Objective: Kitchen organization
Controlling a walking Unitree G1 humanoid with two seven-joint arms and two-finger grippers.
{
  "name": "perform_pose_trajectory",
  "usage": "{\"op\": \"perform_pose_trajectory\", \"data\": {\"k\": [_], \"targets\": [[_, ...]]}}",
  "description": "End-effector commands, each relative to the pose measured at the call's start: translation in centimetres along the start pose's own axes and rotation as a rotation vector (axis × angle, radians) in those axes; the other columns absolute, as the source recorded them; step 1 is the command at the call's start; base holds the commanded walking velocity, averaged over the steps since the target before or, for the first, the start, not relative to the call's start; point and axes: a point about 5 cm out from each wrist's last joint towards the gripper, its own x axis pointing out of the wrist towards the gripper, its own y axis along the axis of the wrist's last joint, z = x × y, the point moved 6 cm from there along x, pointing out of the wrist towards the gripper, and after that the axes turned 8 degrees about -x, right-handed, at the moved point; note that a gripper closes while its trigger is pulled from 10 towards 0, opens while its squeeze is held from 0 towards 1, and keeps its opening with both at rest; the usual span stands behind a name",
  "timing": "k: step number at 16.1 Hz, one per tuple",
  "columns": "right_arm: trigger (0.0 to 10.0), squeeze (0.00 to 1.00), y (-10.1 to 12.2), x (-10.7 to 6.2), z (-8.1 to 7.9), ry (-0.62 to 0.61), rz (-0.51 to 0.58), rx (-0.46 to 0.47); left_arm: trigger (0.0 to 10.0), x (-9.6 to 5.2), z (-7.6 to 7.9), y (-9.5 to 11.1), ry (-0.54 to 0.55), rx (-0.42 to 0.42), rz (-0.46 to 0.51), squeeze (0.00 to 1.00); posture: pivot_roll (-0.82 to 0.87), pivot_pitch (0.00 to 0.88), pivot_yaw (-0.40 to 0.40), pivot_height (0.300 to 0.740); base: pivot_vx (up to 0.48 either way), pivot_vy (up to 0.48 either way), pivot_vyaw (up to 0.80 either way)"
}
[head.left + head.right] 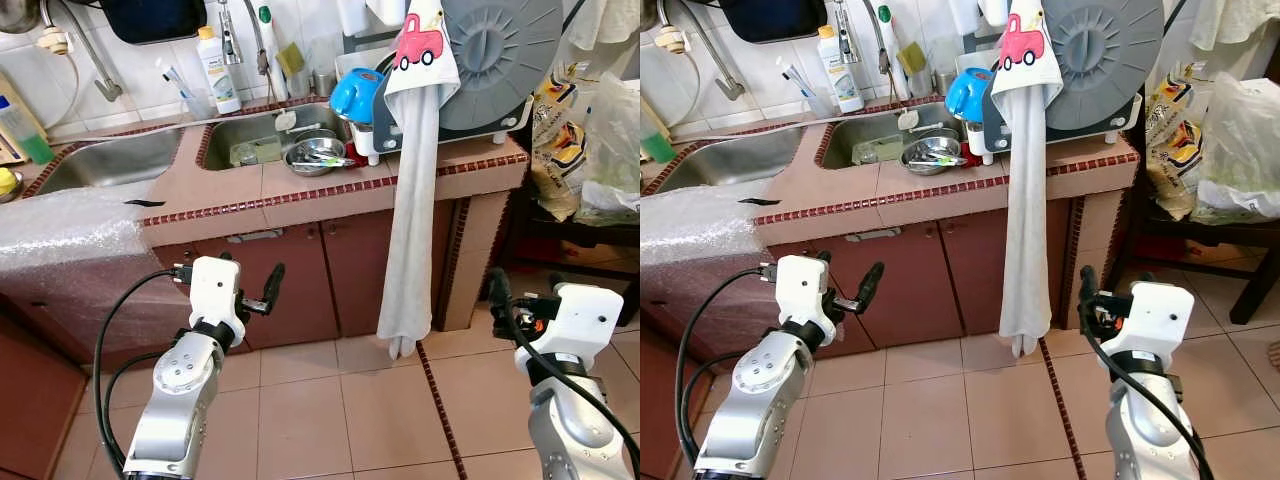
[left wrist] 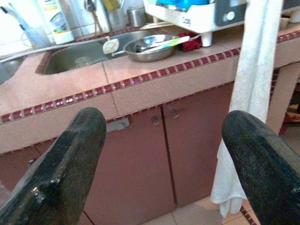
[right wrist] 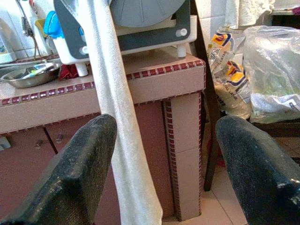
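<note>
Left eye view: approach step; left gripper [image 1: 262, 292] and right gripper [image 1: 508, 300] both wide open, empty. Next: reach bowl [image 1: 314, 155] at edge of sink [image 1: 225, 138].

Both silver arms are raised in front of the robot, bent at the elbow with the forearms angled upward. The left hand [image 1: 262, 291] sits at the end of a white wrist block, its two black fingers [image 2: 70, 159] spread wide apart with nothing between them. The right hand [image 1: 498, 300] is held at about the same height on the other side, its fingers [image 3: 79, 173] likewise parted and empty. Black cables loop along each forearm.
</note>
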Motion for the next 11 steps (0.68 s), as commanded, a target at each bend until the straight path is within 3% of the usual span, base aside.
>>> {"op": "perform_pose_trajectory", "data": {"k": [1,2,9,11], "targets": [[10.0,0.0,0.7,-0.1,-0.7,0.018,0.018,0.016,10.0,0.2,-1.3,-0.1,0.042,0.002,-0.012,0.0,-0.15,0.0,0.177,0.74,0.0,0.0,0.0],[10.0,0.0,0.6,-0.1,-0.6,0.017,0.012,0.016,10.0,0.5,-1.4,0.2,0.045,0.001,-0.004,0.0,-0.15,0.0,0.178,0.74,0.0,0.0,0.0],[10.0,0.0,0.3,-0.3,-0.5,0.009,0.001,0.023,10.0,0.4,-0.4,0.0,-0.005,0.005,-0.01,0.0,-0.16,0.0,0.186,0.74,0.0,0.0,-0.8],[10.0,0.0,0.9,-0.1,-0.5,0.009,0.023,0.024,10.0,0.8,-0.6,0.3,0.015,-0.009,0.002,0.0,-0.16,0.0,0.184,0.74,0.0,0.0,0.0]]}}
